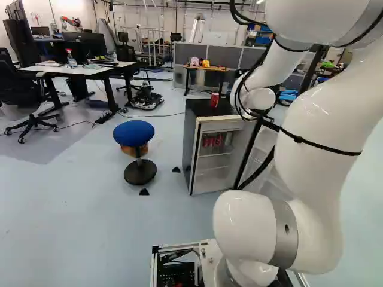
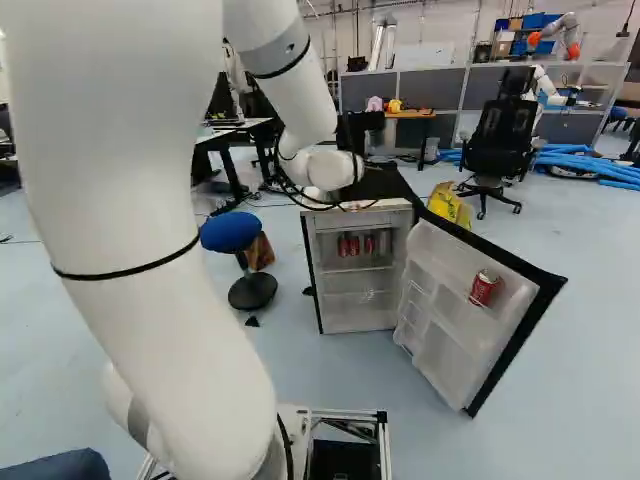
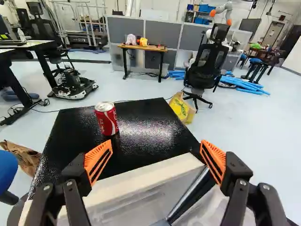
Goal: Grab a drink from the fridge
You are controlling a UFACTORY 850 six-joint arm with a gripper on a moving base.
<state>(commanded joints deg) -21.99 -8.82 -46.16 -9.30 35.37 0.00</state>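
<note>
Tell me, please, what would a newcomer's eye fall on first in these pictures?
Probably the white arm, filling much of both base views. Next, perhaps, the red can standing on the black top of the fridge, ahead of the open gripper, and another red can in the open door. The round blue stool, left of the fridge in the left base view, would likely stand out too.

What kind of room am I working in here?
It looks like a robotics lab or workshop: another robot arm stands at the far right of the right base view, desks with monitors line the left of the left base view, and a small open fridge stands ahead of the arm.
</note>
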